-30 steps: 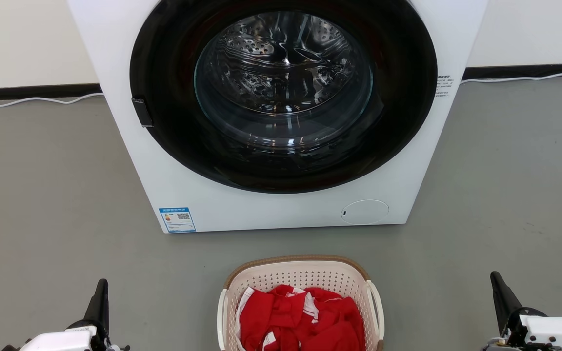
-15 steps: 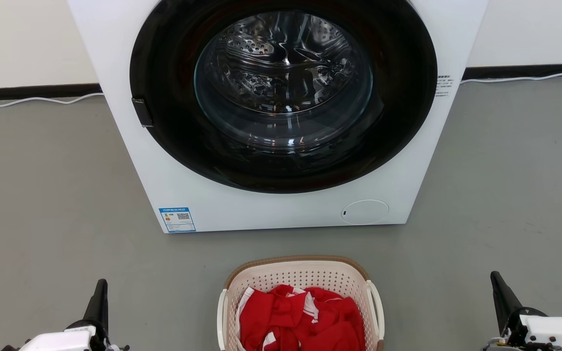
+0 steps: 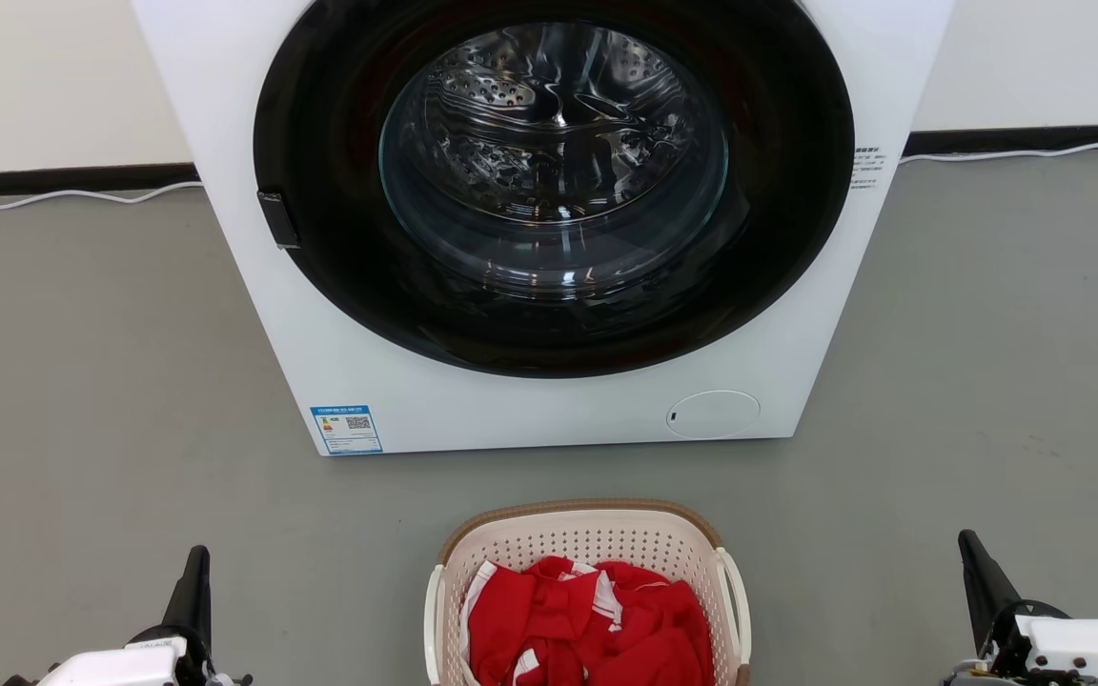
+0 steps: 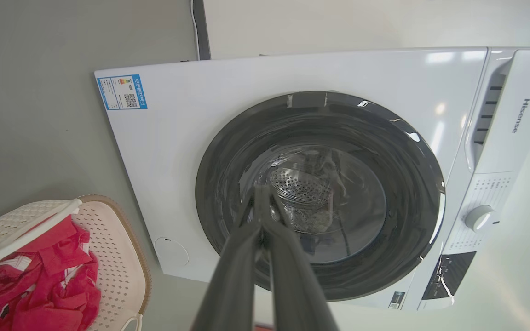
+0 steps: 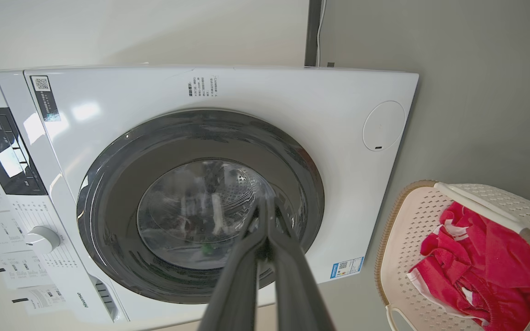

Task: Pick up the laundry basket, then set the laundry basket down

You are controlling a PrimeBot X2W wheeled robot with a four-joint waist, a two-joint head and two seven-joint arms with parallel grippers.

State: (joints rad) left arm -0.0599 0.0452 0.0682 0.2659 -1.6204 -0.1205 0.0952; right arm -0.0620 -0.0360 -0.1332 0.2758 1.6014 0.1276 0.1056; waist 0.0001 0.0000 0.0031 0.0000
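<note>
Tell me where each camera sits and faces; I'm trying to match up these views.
Head: up top, looking down at washing machine, laundry basket; left hand, right hand at lower corners.
Left wrist: on left arm, rolled sideways, facing the machine; own fingers at bottom.
Right wrist: likewise, right arm; own fingers.
Shared: all show machine, basket, red clothes.

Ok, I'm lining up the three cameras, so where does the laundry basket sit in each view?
Head view: laundry basket at bottom centre, in front of the washing machine.
Left wrist view: lower left corner.
Right wrist view: lower right.
Shared landmark: the blue label on the machine's front.
</note>
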